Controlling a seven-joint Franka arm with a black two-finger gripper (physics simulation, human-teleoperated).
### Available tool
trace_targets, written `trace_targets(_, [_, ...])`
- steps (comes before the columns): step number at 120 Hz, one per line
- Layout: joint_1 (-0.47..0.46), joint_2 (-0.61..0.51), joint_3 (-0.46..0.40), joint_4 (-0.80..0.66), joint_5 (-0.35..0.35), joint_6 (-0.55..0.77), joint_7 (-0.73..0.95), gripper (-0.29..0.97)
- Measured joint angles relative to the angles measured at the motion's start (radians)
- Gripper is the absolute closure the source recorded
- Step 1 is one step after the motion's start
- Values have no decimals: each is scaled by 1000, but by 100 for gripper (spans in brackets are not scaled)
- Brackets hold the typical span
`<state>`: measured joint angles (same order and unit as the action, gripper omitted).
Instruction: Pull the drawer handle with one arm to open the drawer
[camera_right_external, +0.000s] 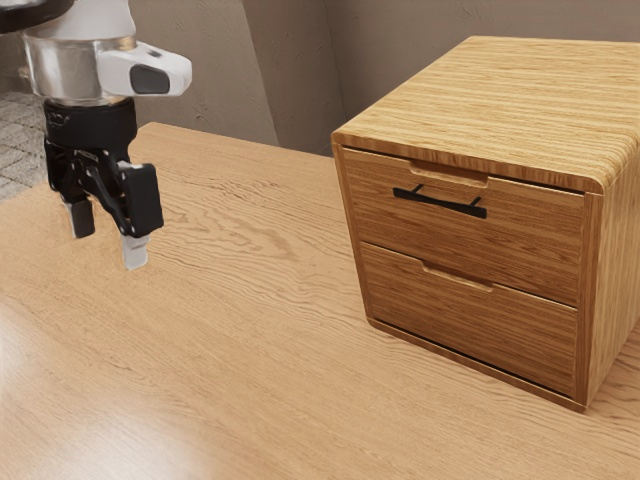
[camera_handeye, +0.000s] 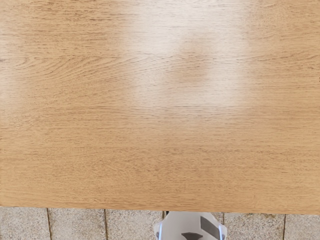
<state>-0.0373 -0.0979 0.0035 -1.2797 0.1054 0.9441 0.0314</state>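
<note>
A wooden cabinet (camera_right_external: 500, 200) with two drawers stands on the table at the exterior view's right. Its upper drawer (camera_right_external: 460, 225) carries a black bar handle (camera_right_external: 440, 202) and sits flush with the cabinet front, as does the lower drawer (camera_right_external: 470, 310). My gripper (camera_right_external: 108, 238) hangs above the table at the exterior view's left, far from the handle, pointing down. Its two fingers stand apart with nothing between them, so it is open.
The wooden table (camera_right_external: 230, 350) stretches wide between gripper and cabinet. In the wrist view the bare tabletop (camera_handeye: 160, 110) lies under my hand, with its edge and a tiled floor (camera_handeye: 75, 225) beyond. A grey wall (camera_right_external: 300, 60) rises behind the table.
</note>
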Motion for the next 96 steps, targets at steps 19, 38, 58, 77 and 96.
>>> trace_targets(19, [-2, 14, -1, -16, -11, 225, 4, 0])
trace_targets(38, [-5, 38, -7, -24, 0, 313, 48, 0])
trace_targets(58, [-14, -133, -53, -332, 18, 606, 276, 0])
trace_targets(77, [-15, -195, -240, -500, 47, 879, 509, 0])
trace_targets(96, [-15, -234, -305, -528, 98, 1036, 699, 0])
